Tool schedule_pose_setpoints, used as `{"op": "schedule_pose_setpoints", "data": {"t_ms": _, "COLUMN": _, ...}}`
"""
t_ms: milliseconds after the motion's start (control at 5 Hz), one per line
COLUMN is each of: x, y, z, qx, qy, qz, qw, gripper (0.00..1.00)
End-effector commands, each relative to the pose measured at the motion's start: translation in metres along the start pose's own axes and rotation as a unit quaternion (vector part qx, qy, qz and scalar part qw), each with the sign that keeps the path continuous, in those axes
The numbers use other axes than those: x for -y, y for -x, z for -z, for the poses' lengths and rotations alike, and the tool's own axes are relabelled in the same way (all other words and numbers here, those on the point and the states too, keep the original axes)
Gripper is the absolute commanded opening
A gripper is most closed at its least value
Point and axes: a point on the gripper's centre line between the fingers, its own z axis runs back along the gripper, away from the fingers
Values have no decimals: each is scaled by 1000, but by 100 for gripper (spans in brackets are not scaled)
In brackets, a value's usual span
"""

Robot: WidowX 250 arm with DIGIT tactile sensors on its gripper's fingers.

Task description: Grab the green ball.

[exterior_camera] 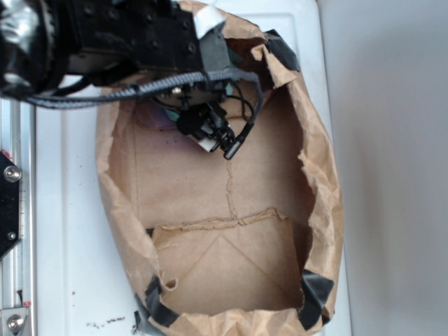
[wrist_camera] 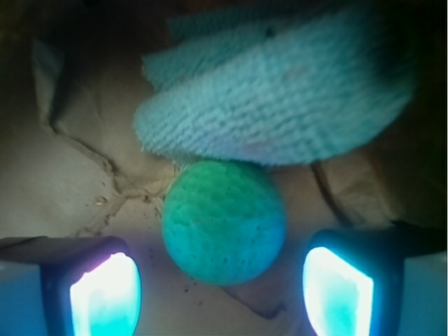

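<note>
Wrist view shows the ball point(wrist_camera: 224, 222) centred between the pads point(wrist_camera: 105, 297) of the open pincer point(wrist_camera: 222, 294), slightly toward 12 o'clock, touching the cloth point(wrist_camera: 280, 105) beyond.

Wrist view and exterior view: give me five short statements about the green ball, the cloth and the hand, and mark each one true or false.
1. The green ball lies between the two fingers of the hand. True.
2. The hand is shut on the ball. False: its fingers stand apart on either side, with gaps to the ball.
3. A teal ribbed cloth lies just beyond the ball. True.
4. The ball rests on top of the cloth. False: it sits on the brown paper bag, at the cloth's edge.
5. In the exterior view the hand is outside the bag. False: it reaches into the bag's open mouth.
</note>
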Motion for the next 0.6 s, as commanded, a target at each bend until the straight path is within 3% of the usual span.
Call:
{"op": "schedule_pose_setpoints", "data": {"t_ms": 0, "x": -9, "y": -16, "z": 5, "qx": 35, "qy": 3, "qz": -32, "qw": 999, "gripper": 100}}
{"op": "schedule_pose_setpoints", "data": {"t_ms": 200, "x": -1, "y": -15, "z": 18, "qx": 35, "qy": 8, "qz": -29, "qw": 999, "gripper": 100}}
{"op": "schedule_pose_setpoints", "data": {"t_ms": 400, "x": 3, "y": -14, "z": 21, "qx": 30, "qy": 11, "qz": -18, "qw": 999, "gripper": 0}}
